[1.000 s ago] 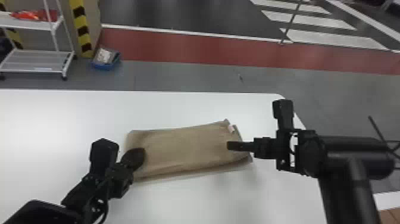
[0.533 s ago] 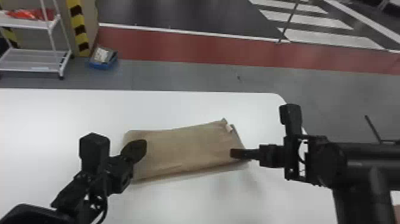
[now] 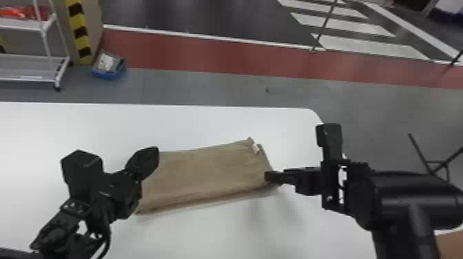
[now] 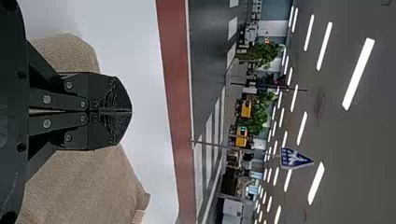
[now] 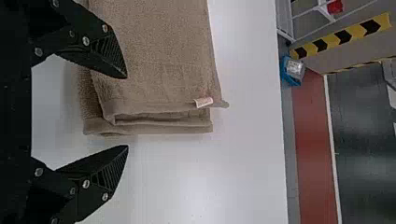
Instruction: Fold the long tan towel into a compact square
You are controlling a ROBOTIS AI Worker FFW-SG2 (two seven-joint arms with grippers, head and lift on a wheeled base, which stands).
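- The towel lies on my white desk, folded in layers into a flat shape, longer than it is wide.
- Its long side runs across in front of me, and the right end sits slightly farther from me than the left.
- At that right end, my right wrist view shows the layers stacked unevenly, a lower fold sticking out past the upper ones.
- A small pale tag is on the towel at its far right corner.
- My left claw is at the towel's left end, hiding its far left corner in the head view. Its fingers are pressed together, with nothing seen between them. I can't tell whether it touches the cloth.
- My right claw is at the towel's right end, toward the near corner, with its fingers spread wide. One finger overlaps the towel in the wrist view; the other is past its end, over the desk. I can't tell if the first one touches.
- Beyond the desk, on the floor, are a blue box and a white rack with red things on its shelf.
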